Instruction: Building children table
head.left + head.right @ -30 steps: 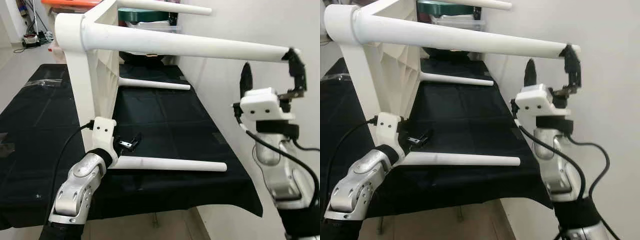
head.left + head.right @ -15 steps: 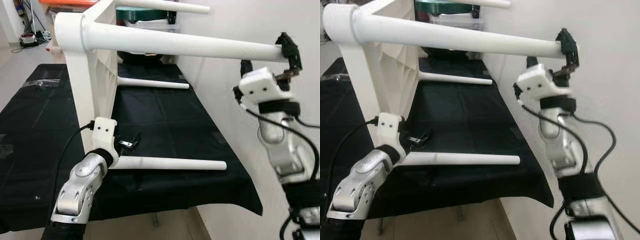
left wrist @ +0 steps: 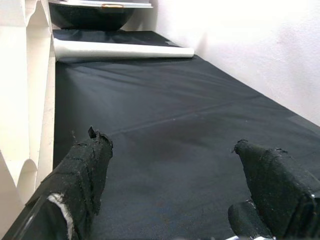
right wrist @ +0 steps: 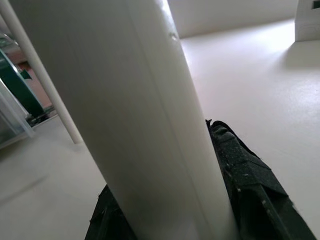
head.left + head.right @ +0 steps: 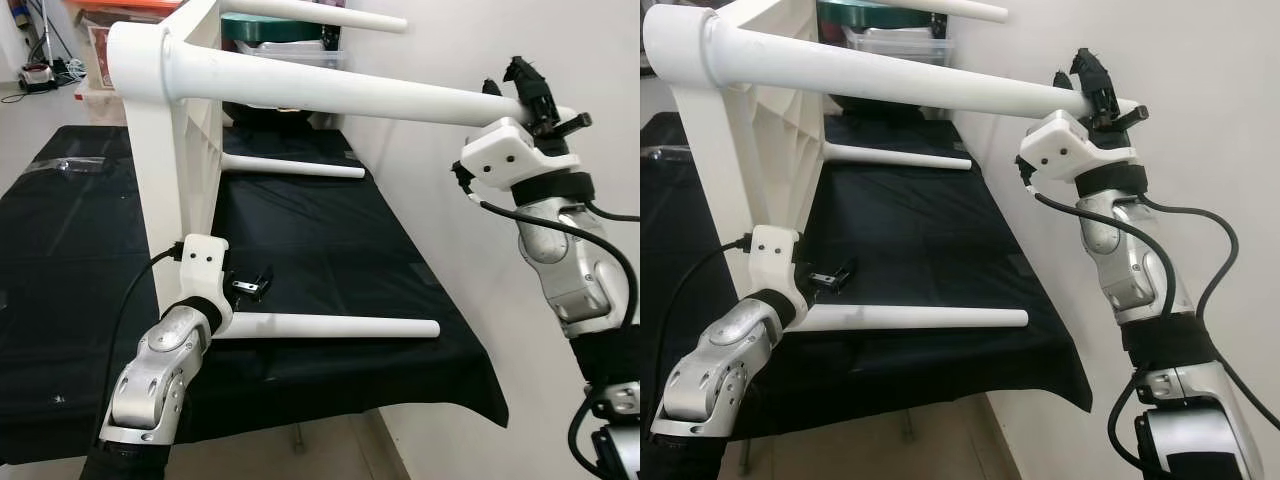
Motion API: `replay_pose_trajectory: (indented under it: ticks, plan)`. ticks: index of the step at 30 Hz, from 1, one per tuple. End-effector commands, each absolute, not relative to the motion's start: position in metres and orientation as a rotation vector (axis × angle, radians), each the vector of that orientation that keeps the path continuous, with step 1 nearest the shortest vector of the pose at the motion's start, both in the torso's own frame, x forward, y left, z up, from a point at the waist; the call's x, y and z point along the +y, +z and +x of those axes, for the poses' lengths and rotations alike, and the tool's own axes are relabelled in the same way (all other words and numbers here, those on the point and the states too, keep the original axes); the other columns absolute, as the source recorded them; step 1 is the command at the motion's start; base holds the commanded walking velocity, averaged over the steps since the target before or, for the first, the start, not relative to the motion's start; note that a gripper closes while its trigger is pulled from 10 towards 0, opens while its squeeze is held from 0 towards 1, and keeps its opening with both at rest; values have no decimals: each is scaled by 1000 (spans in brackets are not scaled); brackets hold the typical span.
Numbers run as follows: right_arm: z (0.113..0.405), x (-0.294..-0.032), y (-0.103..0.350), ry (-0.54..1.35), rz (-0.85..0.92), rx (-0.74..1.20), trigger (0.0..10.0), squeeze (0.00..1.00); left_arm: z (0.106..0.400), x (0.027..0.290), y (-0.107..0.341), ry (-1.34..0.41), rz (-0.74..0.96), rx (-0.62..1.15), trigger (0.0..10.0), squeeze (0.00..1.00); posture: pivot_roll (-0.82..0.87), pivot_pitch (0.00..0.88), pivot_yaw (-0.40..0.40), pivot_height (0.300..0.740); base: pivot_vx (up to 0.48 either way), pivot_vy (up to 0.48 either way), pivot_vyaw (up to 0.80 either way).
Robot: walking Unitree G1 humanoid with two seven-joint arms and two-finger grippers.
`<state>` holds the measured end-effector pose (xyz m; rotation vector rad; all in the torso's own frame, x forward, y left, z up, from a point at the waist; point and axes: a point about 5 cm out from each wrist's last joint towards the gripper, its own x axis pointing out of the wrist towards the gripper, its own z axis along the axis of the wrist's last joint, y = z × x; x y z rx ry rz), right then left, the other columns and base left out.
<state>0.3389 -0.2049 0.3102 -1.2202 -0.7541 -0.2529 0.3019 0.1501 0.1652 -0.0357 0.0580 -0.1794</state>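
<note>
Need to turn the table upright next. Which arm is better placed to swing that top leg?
Right, probably. The right gripper is shut on the end of the upper table leg. The left gripper is open, low beside the bottom leg, gripping nothing.

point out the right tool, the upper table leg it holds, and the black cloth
right tool [image 5: 1095, 85], right eye view, between its fingertips at the leg's end
upper table leg [image 5: 330, 95], left eye view, mid-shaft
black cloth [image 5: 330, 240], left eye view, bare middle

The children table [image 5: 180, 130] is plain white, legs too. The bench [image 5: 330, 250] has a black cloth. The fingers [image 3: 82, 175] are black, the arms [image 5: 150, 375] silver, the wall [image 5: 440, 50] white.
</note>
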Motion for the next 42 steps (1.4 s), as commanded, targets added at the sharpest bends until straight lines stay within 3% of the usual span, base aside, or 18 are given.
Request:
replay_pose_trajectory:
  ticks: [1,7,10,13,17,18,19,22,23,25,28,36,38,42]
  plan:
    - [341,-198,299,-169,-1186,-744,0,0,304,163,162,-103,-22,84,10000,0,5,0,-113,740,0,0,0]
    - [348,-201,298,-151,-1185,-723,0,0,306,175,167,-45,-12,81,10000,0,7,0,-114,740,0,0,0]
    - [357,-204,305,-158,-1202,-708,0,0,306,198,178,3,38,73,10000,0,20,0,-111,740,0,0,0]
    - [359,-204,306,-156,-1205,-701,0,0,306,203,182,14,50,70,10000,0,20,0,-111,740,0,0,0]
    - [372,-205,296,-104,-1149,-576,0,0,303,231,203,36,150,58,10000,0,46,0,-107,740,0,0,0]
    - [379,-204,285,-66,-1085,-486,0,0,300,248,219,46,214,49,10000,0,67,0,-106,740,0,0,0]
    - [379,-204,285,-66,-1085,-486,0,0,300,248,219,46,214,49,10000,0,67,0,-106,740,0,0,0]
    - [390,-195,236,38,-736,-200,0,0,291,296,264,77,416,54,10000,0,114,0,-106,740,0,0,0]
    - [390,-195,236,38,-736,-200,0,0,291,296,264,77,416,54,10000,0,114,0,-106,740,0,0,0]
    - [390,-189,213,51,-637,-115,0,0,288,328,295,136,525,59,10000,0,139,0,-101,740,0,0,0]
    - [389,-183,196,58,-552,-47,0,0,286,347,323,177,594,52,10000,0,145,0,-98,740,0,0,0]
    - [383,-169,166,97,-442,61,0,0,287,360,350,183,697,61,10000,0,159,0,-89,740,0,0,0]
    - [370,-160,131,131,-307,217,0,0,289,367,369,190,775,54,10000,0,163,0,-77,740,0,0,0]
    - [358,-148,110,172,-203,318,0,0,290,363,382,178,801,19,10000,0,161,0,-73,740,0,0,0]
